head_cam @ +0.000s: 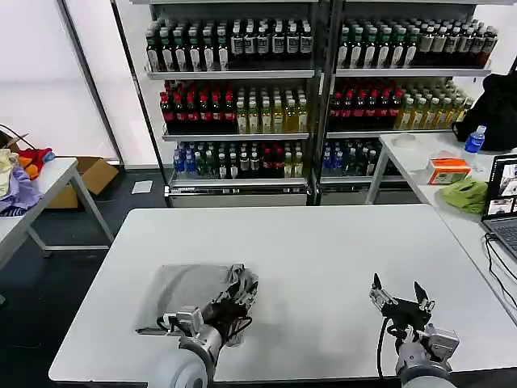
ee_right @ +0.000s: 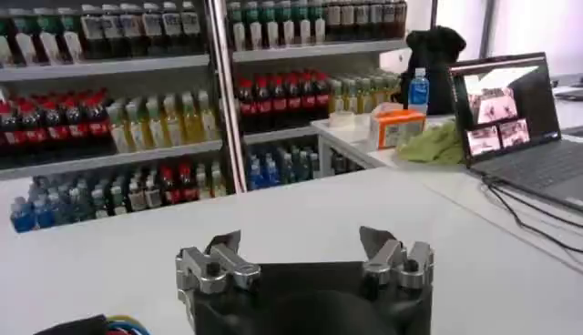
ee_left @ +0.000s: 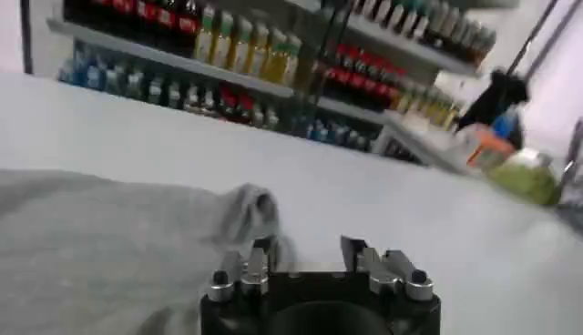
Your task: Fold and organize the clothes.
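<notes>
grey shirt [head_cam: 190, 293] bunched on worktop [head_cam: 323, 259]; left end effector [head_cam: 230, 311] at shirt's edge, apart; right end effector [head_cam: 400, 297] well beside, apart; no legible writing.

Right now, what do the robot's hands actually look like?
Each is a two-finger claw. The left gripper and right gripper have black fingers, a black body and silver metal knuckle blocks with dark bolts. A black cable loops beside the right one, above a pale grey rounded arm.

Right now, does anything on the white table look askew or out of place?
The grey garment lies bunched near the table's front-left edge, its right side crumpled into a ridge rather than folded flat. The left gripper sits at that ridge, open; the right gripper hovers open over bare tabletop.
</notes>
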